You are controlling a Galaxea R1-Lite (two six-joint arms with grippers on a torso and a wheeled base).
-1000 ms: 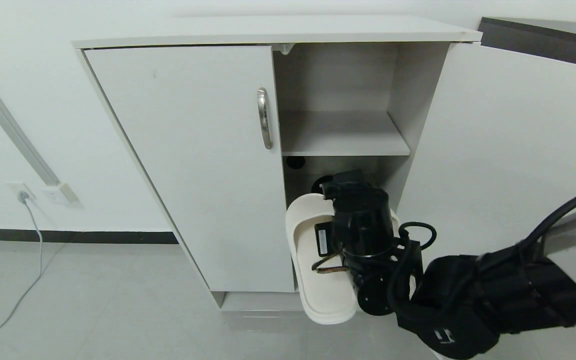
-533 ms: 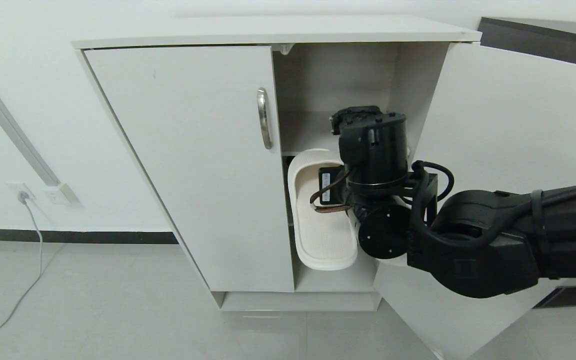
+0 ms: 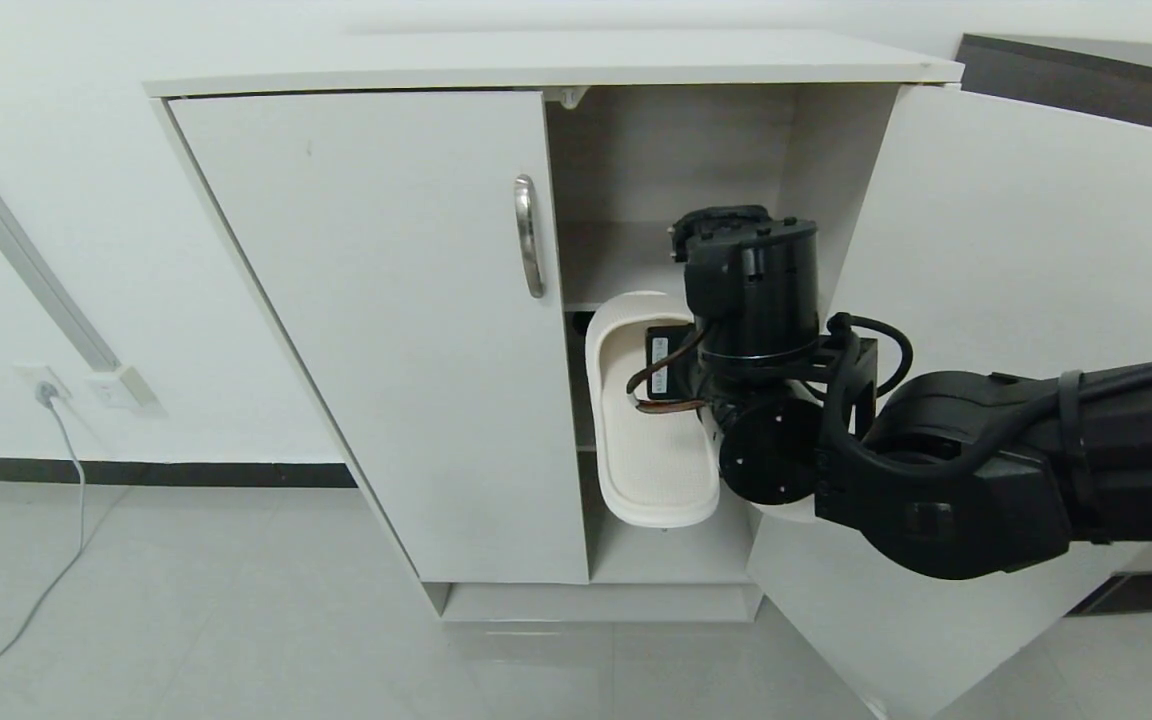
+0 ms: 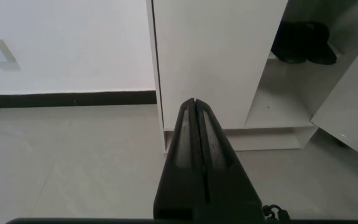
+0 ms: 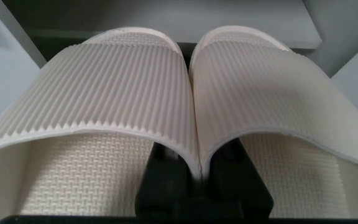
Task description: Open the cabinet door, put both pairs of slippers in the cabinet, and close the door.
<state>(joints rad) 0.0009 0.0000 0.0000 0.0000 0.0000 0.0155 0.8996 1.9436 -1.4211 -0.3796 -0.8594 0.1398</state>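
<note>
Right tool gripping slippers at open cabinet, left tool closed; tiled floor

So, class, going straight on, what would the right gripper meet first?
Probably the shelf's front edge: the right gripper holds the slippers with toes about level with it, though they may pass beneath.

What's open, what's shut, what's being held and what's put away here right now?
Left door: shut.
Right door: swung wide open.
White slippers: gripped as a pair, held in the air at the cabinet's opening, not set down.
Black slippers: lying inside on the middle shelf.
Right pincer: shut on the white slippers.
Left pincer: shut, holding nothing.
Plug: plugged in.
</note>
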